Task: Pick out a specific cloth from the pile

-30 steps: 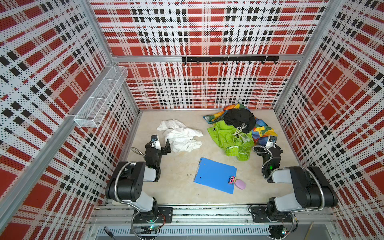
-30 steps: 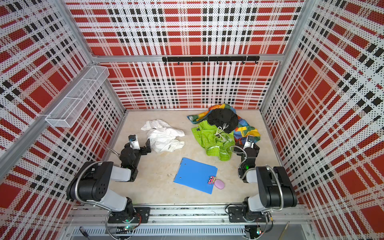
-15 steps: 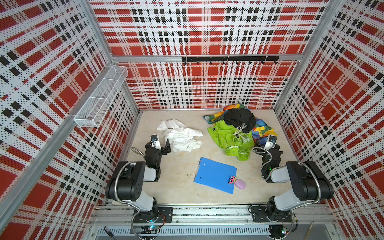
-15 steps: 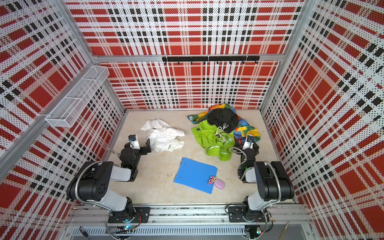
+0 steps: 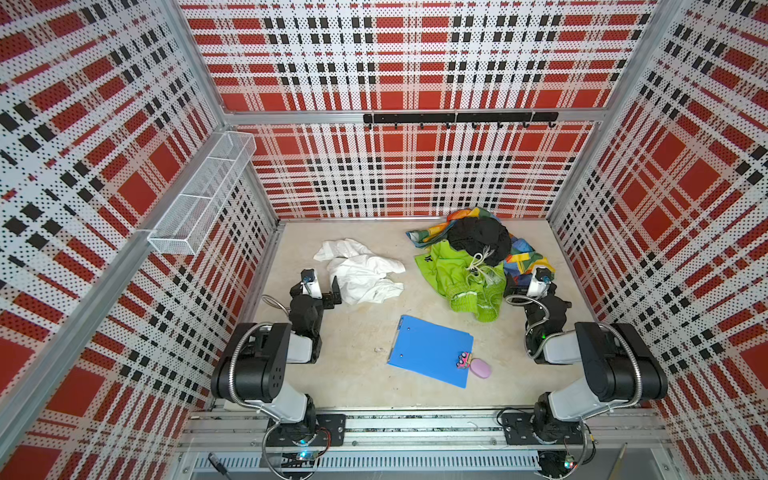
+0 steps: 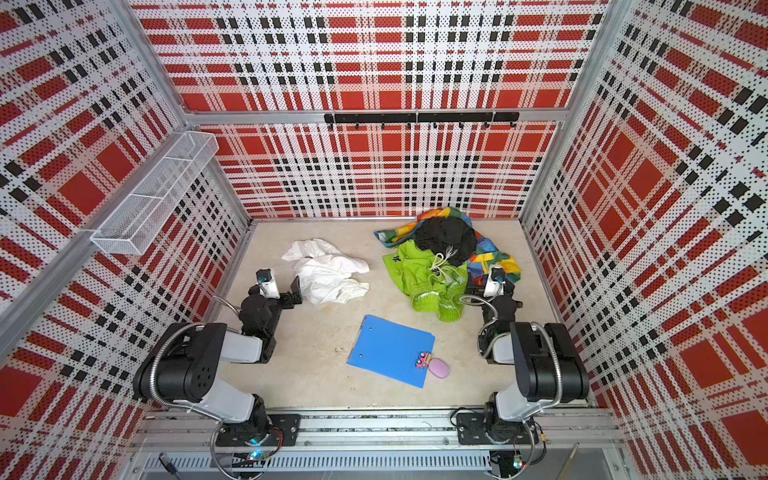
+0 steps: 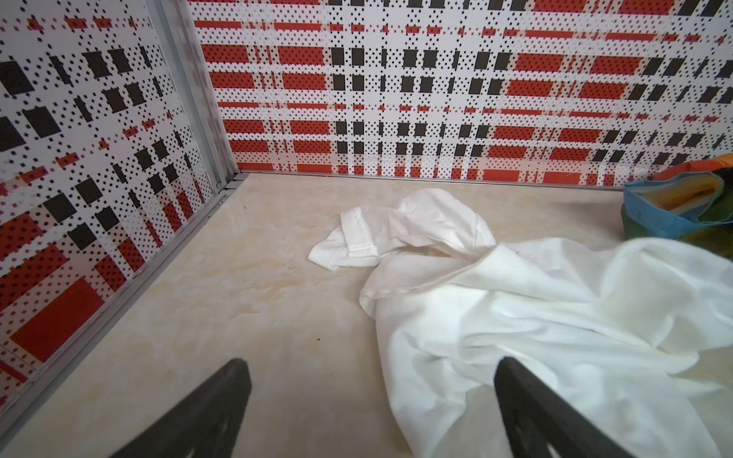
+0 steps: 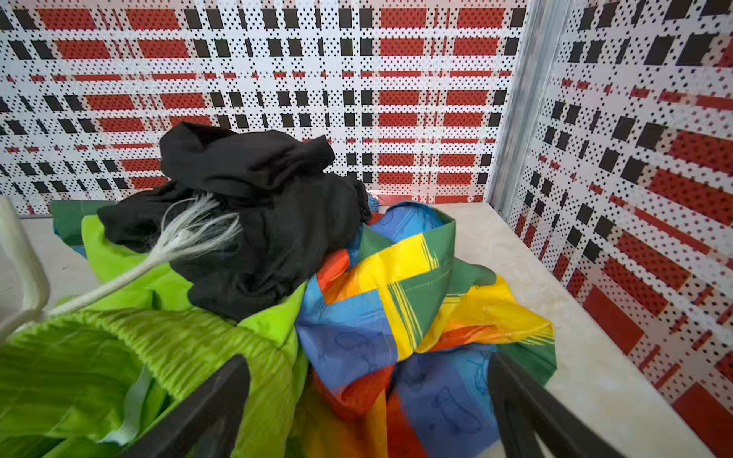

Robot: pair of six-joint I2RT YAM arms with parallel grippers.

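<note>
The cloth (image 5: 361, 272) (image 6: 328, 274) is plain white and lies crumpled on the floor at the left, apart from the pile. My left gripper (image 5: 323, 291) (image 6: 286, 293) is open at its near-left edge. In the left wrist view (image 7: 371, 372) a fold of the cloth (image 7: 535, 317) lies between the spread fingers, ungripped. The pile (image 5: 478, 257) (image 6: 444, 257) holds black, lime-green and rainbow fabric at the back right. My right gripper (image 5: 527, 289) (image 6: 482, 286) is open at its near-right edge. In the right wrist view (image 8: 369, 368) the wide jaws straddle green and rainbow fabric of the pile (image 8: 277, 238).
A blue clipboard (image 5: 432, 349) lies on the floor in front of the pile, with a small lilac object (image 5: 480, 368) at its near-right corner. A white wire basket (image 5: 203, 195) hangs on the left wall. A black hook rail (image 5: 457, 118) runs along the back wall.
The right arm's rear links have swung in a little and its gripper has edged toward the pile. The left arm and the fabrics have not moved.
</note>
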